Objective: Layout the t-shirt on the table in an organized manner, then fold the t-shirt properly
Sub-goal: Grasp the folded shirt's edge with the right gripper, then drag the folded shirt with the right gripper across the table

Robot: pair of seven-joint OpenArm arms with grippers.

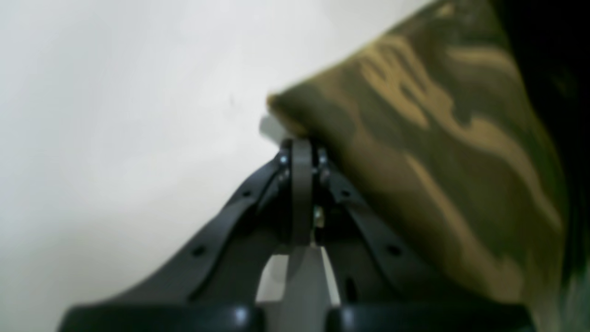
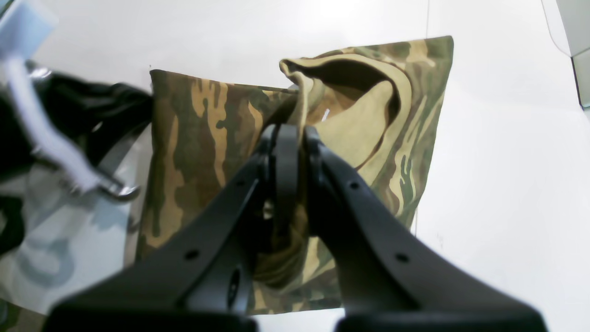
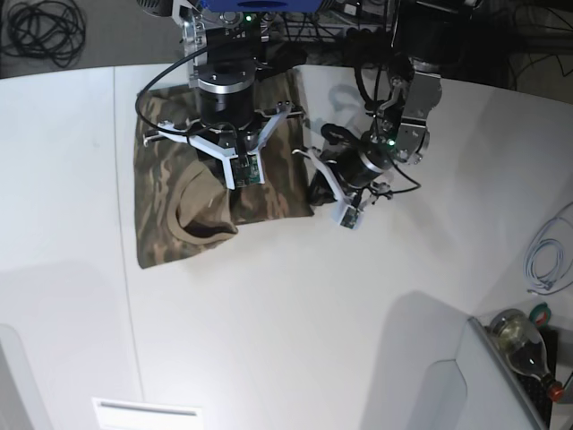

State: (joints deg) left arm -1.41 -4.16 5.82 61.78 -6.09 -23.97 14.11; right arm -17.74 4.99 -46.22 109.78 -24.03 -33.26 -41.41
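Observation:
The camouflage t-shirt (image 3: 170,179) lies folded into a rough rectangle on the white table (image 3: 313,313), its tan inner collar (image 3: 201,210) open toward the front. My right gripper (image 2: 295,131) is shut on a bunched fold of the t-shirt (image 2: 198,129) beside the collar opening (image 2: 368,106); in the base view my right gripper (image 3: 231,190) is over the shirt's middle. My left gripper (image 1: 302,143) is shut at the shirt's corner, with the cloth (image 1: 438,138) rising to its right; in the base view my left gripper (image 3: 315,193) is at the shirt's front right corner.
A thin dark seam (image 3: 125,269) runs down the table left of the shirt. A bottle (image 3: 519,336) and a white cable (image 3: 546,255) lie at the right edge. A white box (image 3: 148,414) sits at the front left. Black cables (image 3: 45,27) lie beyond the far left corner.

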